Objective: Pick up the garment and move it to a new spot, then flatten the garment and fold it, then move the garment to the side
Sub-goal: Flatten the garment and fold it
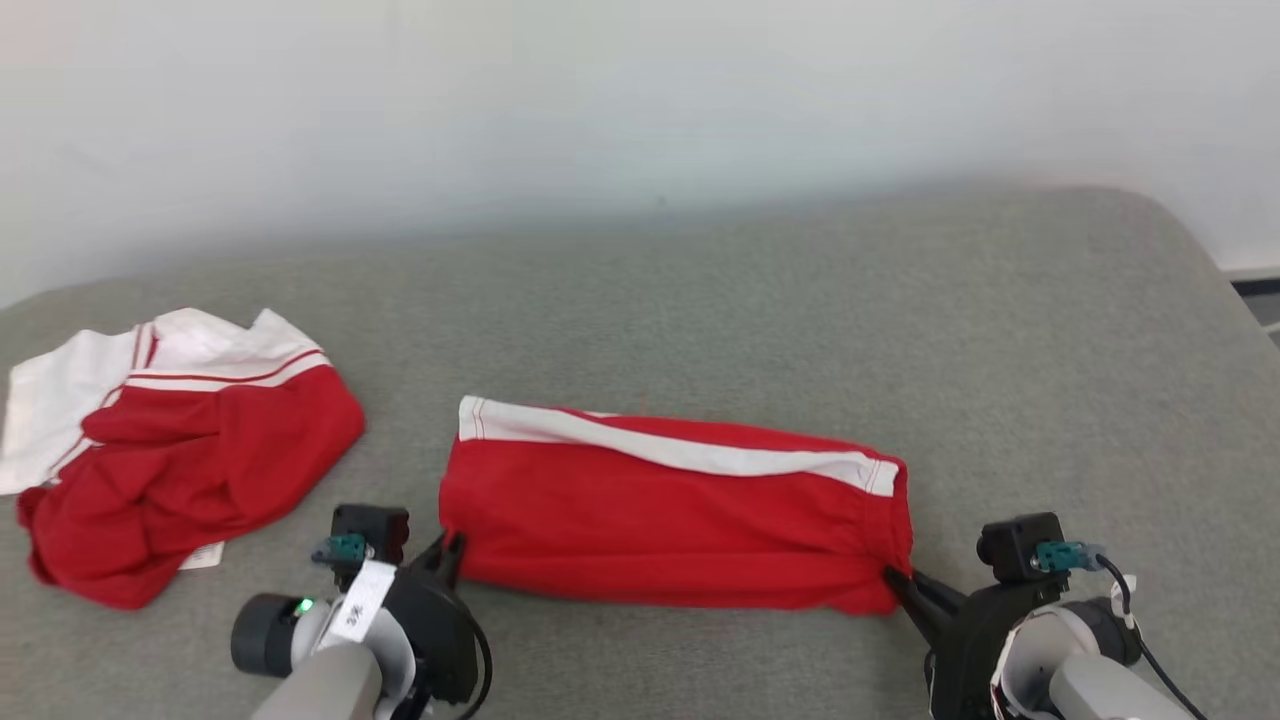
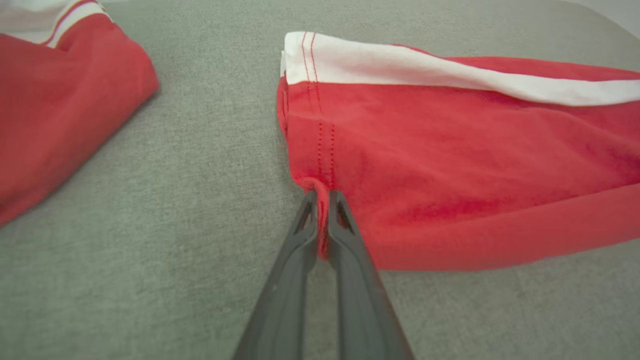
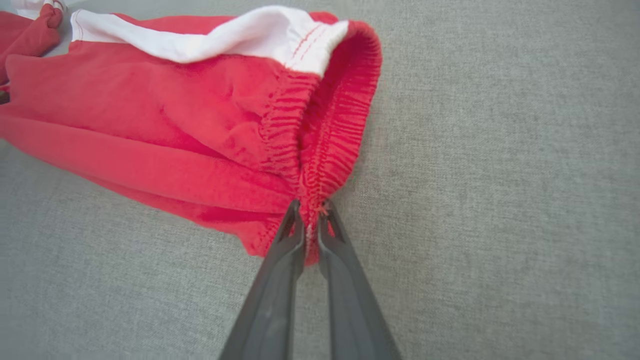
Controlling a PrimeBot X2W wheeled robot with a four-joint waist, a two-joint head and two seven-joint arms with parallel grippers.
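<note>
1. Nearest to us, our left gripper (image 2: 322, 195) was clamped on the near left corner of the red garment (image 1: 670, 510), at its stitched hem end.
2. Our right gripper (image 3: 309, 205) was pinched tight on the near right corner, at the gathered elastic waistband (image 3: 330, 130).
3. The garment lay folded lengthwise between the two grippers. Its long axis ran left to right across us, with a white stripe (image 1: 680, 450) along its far edge. Each arm held its own end, so neither was nearer. We judged the coming move would need both arms working together.
4. Further left, apart from it, a second red and white garment (image 1: 180, 450) lay crumpled.
5. Both rested on a grey cloth-covered surface (image 1: 760, 300) with rounded far corners.
6. Beyond it stood a plain pale wall (image 1: 600, 100).
</note>
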